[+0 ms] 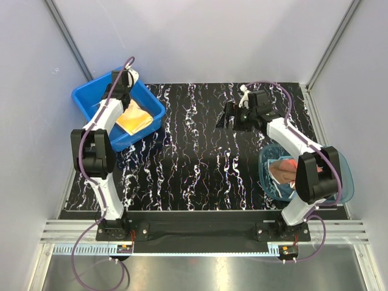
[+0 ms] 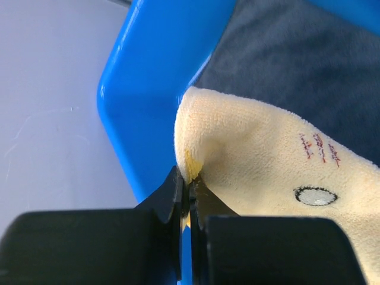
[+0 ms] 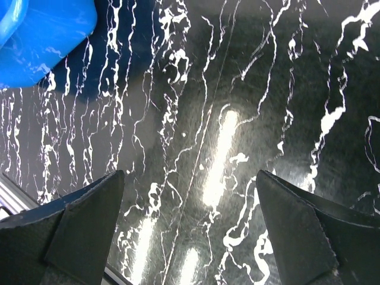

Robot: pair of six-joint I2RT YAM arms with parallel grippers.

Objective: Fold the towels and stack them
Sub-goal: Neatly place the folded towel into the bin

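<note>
The yellow towel [image 2: 267,172] is in your left gripper [image 2: 189,190]: the two black fingers are pressed together on a pinch of its edge, and the cloth spreads away from the fingertips to their right. It carries small red lettering and a pale oval mark. Past it, farther from the jaws, a dark navy-grey towel [image 2: 297,53] lies in the blue tub [image 2: 148,89], whose wall rises just to the left of the fingers.

Your right gripper [image 3: 190,175] holds nothing. Its jaws stand wide apart, with only the black, white-veined table [image 3: 237,89] showing between them. A corner of the blue tub sits ahead of that gripper and off to its left, well apart from the fingers.

Back from the right gripper, beside that arm's elbow, the translucent teal bowl [image 1: 342,167] holds a brown towel [image 1: 282,171], partly hidden by the arm.
</note>
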